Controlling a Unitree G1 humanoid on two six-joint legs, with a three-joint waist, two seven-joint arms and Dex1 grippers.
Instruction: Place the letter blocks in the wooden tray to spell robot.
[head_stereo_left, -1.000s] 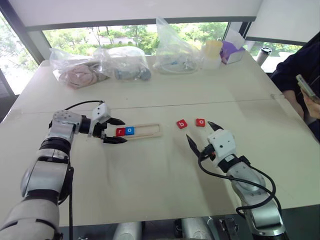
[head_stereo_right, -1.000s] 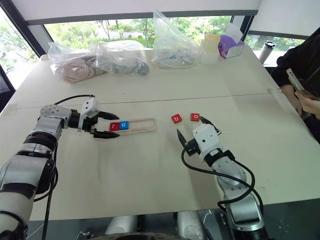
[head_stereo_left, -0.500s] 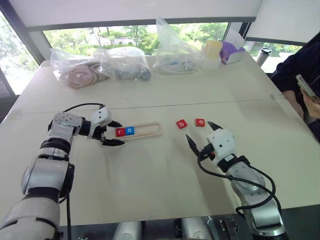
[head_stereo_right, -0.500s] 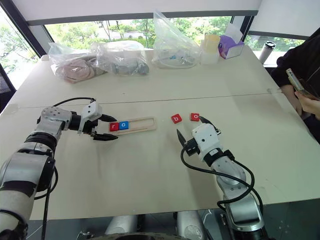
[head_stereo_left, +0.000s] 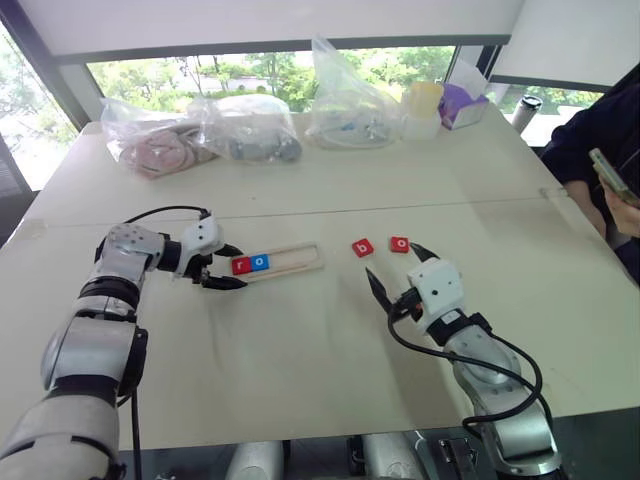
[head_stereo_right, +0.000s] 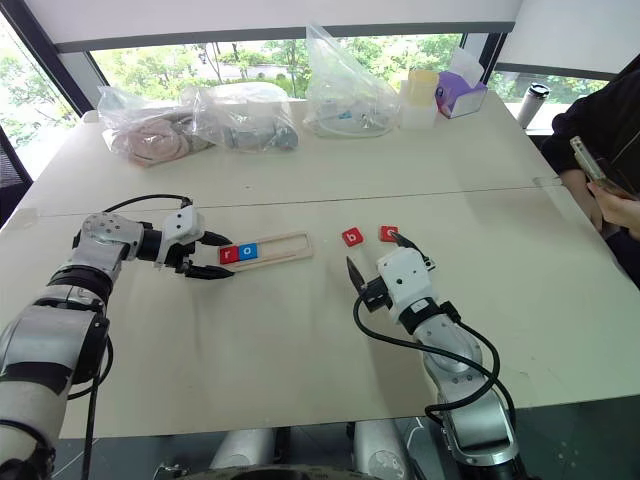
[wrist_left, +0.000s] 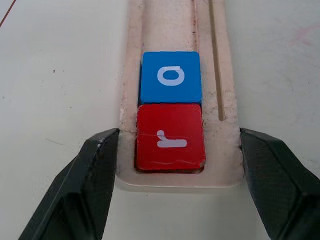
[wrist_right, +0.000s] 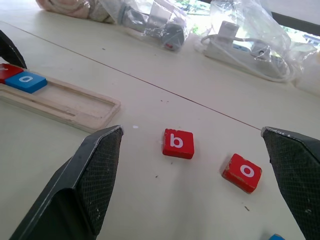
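Observation:
The wooden tray (head_stereo_left: 295, 260) lies on the table with a red r block (wrist_left: 170, 143) at its left end and a blue o block (wrist_left: 170, 77) touching it. My left gripper (head_stereo_left: 226, 266) is shut on that end of the tray, one finger (wrist_left: 95, 170) against each side rim. A red b block (wrist_right: 178, 143) and a red o block (wrist_right: 242, 172) lie loose to the right of the tray. My right gripper (head_stereo_left: 396, 262) stands open just in front of them, touching neither. A blue block's corner (wrist_right: 276, 237) shows near it, its letter hidden.
Clear plastic bags (head_stereo_left: 345, 100) with items, a yellow cup (head_stereo_left: 426, 100) and a purple box (head_stereo_left: 463, 103) line the table's far edge. A person holding a phone (head_stereo_left: 612, 172) sits at the right side.
My left gripper's fingers have stayed at the sides of the tray's left end. The right gripper has stayed open.

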